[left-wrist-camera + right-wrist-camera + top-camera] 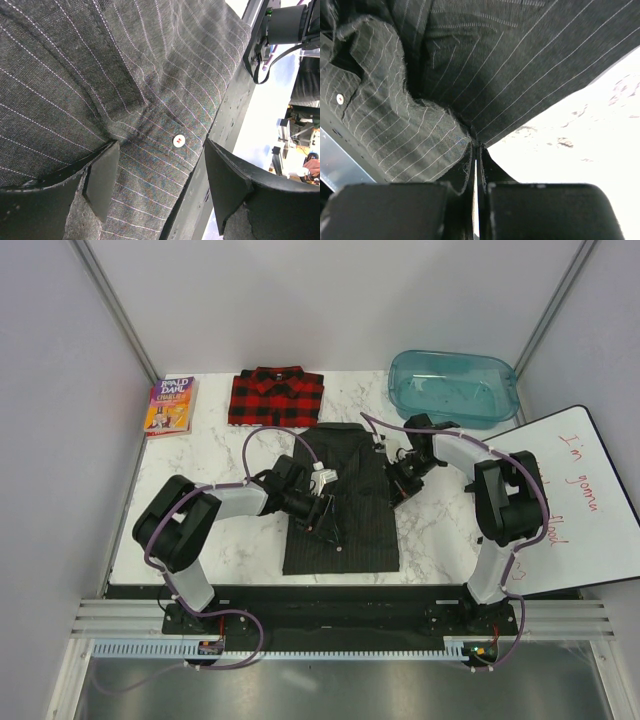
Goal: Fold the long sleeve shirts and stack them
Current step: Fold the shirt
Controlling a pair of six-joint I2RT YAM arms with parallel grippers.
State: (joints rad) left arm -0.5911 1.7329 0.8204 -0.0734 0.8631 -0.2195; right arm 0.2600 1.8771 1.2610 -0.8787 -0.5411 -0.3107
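Tabletop [440, 530], marbled white, bears charcoal shirt [365, 535] between pale walls [60, 440]

The white marbled table [440, 530] carries a charcoal pinstriped shirt [345, 540] under the left gripper [330, 530] and right gripper [394, 496], a plaid shirt [276, 397] and book [170, 406] beyond the left one, and a teal bin [452, 386] beyond the right.

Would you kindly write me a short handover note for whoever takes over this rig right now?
Left gripper: jaws open, over the charcoal pinstripe shirt, holding nothing.
Right gripper: jaws shut on that shirt's right edge.
Plaid shirt: lies folded at the far edge of the table.
Done: plaid one folded; charcoal one seems partly folded at the table's centre.
Left: finish folding the charcoal one, then stack the two.
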